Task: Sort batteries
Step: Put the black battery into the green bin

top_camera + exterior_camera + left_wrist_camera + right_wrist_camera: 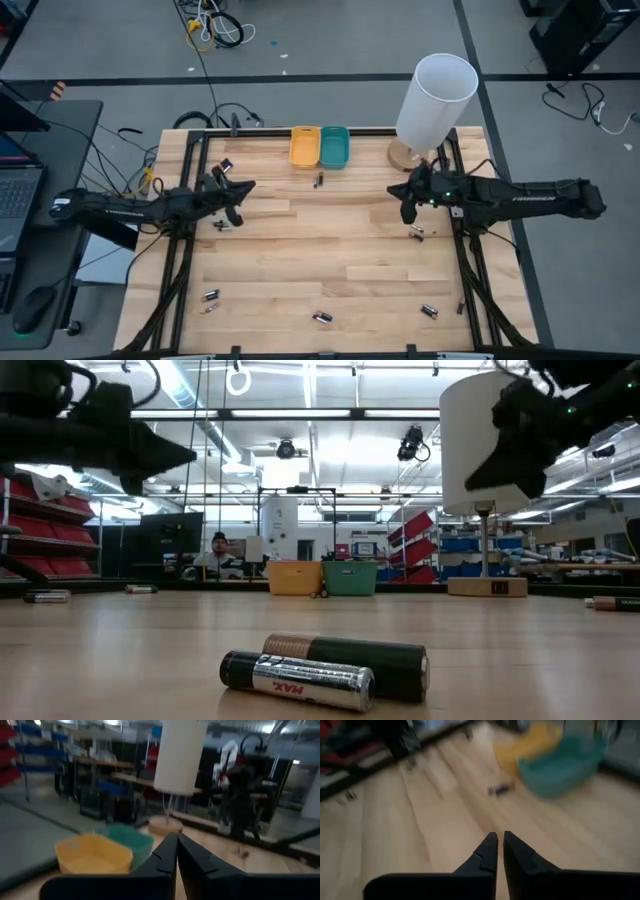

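Observation:
Small dark and silvery batteries lie scattered on the wooden table: two [319, 181] in front of the trays, one [226, 165] far left, two [222, 226] below my left gripper, two [418, 232] below my right gripper, and several along the near edge [322, 318]. Two of them lie side by side close to the low camera [325, 670]. My left gripper [247, 187] hovers above the table's left part, shut and empty [176, 837]. My right gripper [405, 197] hovers above the right part, also shut and empty [499, 836].
A yellow tray [304, 147] and a teal tray [334, 147] stand side by side at the far edge's middle. A tall white cylinder on a round wooden base [435, 95] stands at the far right corner, close behind my right arm. A person sits in the room beyond [219, 550].

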